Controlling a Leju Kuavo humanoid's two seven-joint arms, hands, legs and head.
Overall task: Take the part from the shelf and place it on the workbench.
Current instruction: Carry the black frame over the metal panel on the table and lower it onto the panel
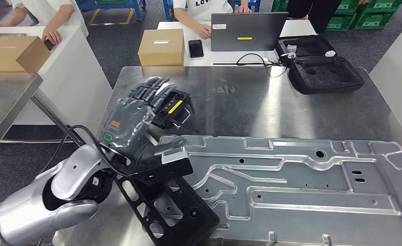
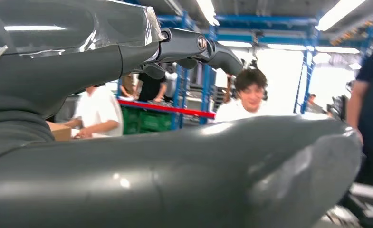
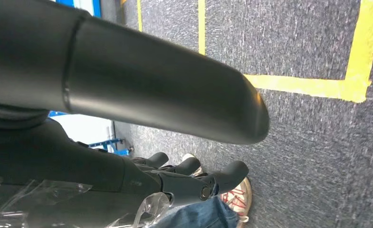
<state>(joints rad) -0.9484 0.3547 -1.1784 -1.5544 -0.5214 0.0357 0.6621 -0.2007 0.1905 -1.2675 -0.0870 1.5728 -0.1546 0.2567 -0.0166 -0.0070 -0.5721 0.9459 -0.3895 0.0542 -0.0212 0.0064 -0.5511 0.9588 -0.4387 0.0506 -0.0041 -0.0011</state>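
**Currently: black part on the workbench under the left hand**

The black part (image 1: 175, 207), a flat frame with cut-out openings, lies on the workbench (image 1: 239, 102) at the 7 o'clock corner of the head view. One end overlaps the edge of the large grey metal plate (image 1: 311, 184), which lies at 5 o'clock. The left hand (image 1: 137, 123) reaches over the part's upper end. Its thumb lies along that end; its fingers extend flat and spread toward 12 o'clock. Whether the hand grips the part cannot be told. The fingertips reach a small black device with a yellow label (image 1: 174, 108).

The right hand (image 3: 175, 178) hangs above grey carpet (image 3: 308, 42) with yellow lines. Its fingers are apart, lightly curled, and hold nothing.

At 12 o'clock stand a cardboard box (image 1: 161, 47), a phone (image 1: 195, 48), a laptop (image 1: 249, 31) and an open black case (image 1: 321, 69). A second box (image 1: 15, 53) sits at 10 o'clock. People sit beyond.
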